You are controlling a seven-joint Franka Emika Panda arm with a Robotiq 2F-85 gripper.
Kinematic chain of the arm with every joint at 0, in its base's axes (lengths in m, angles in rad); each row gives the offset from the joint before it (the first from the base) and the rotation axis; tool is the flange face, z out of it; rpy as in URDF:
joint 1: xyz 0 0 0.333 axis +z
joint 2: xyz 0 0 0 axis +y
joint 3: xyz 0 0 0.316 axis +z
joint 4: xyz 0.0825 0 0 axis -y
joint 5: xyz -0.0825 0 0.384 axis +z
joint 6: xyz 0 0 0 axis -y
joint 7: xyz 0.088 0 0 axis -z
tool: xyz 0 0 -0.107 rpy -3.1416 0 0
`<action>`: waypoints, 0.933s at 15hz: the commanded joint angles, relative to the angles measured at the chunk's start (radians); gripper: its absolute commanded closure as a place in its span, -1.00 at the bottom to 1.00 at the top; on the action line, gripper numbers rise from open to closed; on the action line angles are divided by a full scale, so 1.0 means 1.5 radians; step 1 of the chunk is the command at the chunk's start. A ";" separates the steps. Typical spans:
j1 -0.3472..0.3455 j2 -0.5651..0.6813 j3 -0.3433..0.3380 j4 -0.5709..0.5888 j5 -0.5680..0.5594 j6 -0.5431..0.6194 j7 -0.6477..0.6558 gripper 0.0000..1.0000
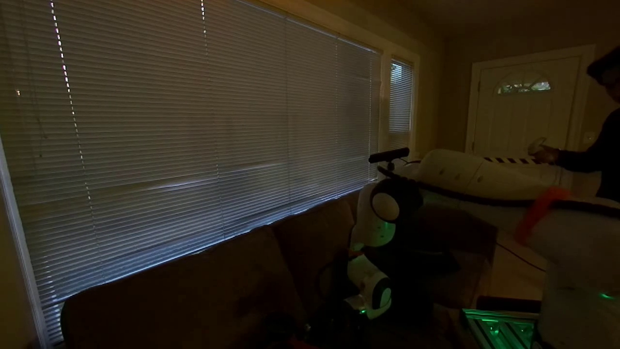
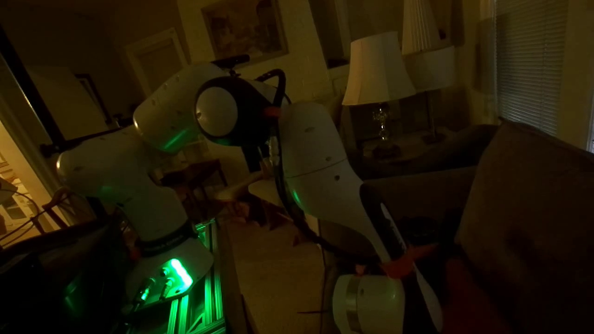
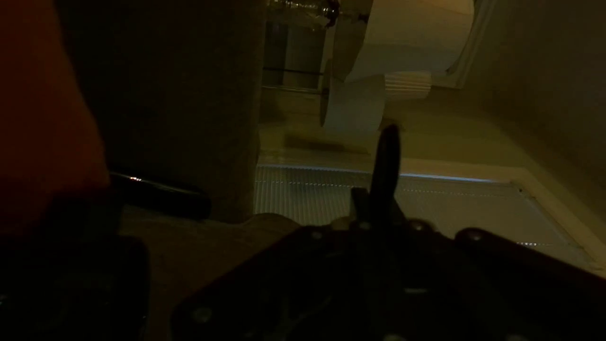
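My gripper comes up from the bottom of the wrist view, its fingers drawn together. A thin dark piece with a rounded end sticks out from between the fingertips. The gripper appears to be shut on it, though the dimness hides what it is. In the exterior views the jaws are lost in shadow; the white wrist hangs low beside the couch. On the left of the wrist view are a blurred red-orange shape and a black, glossy, rod-like thing, both apart from the fingertips.
The room is very dark. Lamps with pale shades stand past the couch arm. Closed blinds rise behind the couch cushions. A red cloth-like patch lies by the wrist. A person stands near the door.
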 commanded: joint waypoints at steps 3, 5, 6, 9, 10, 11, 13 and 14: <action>0.040 0.018 -0.019 0.018 0.053 0.037 0.045 0.97; 0.034 0.019 -0.025 0.011 0.043 0.012 0.028 0.89; 0.040 0.019 -0.026 0.013 0.046 0.017 0.032 0.89; 0.048 0.019 -0.026 0.016 0.048 0.020 0.034 0.89; 0.048 0.019 -0.027 0.016 0.048 0.020 0.034 0.89; 0.048 0.019 -0.028 0.016 0.048 0.020 0.035 0.89; 0.055 0.013 -0.022 0.002 0.061 0.033 0.024 0.97; 0.057 0.012 -0.018 -0.007 0.068 0.035 0.018 0.97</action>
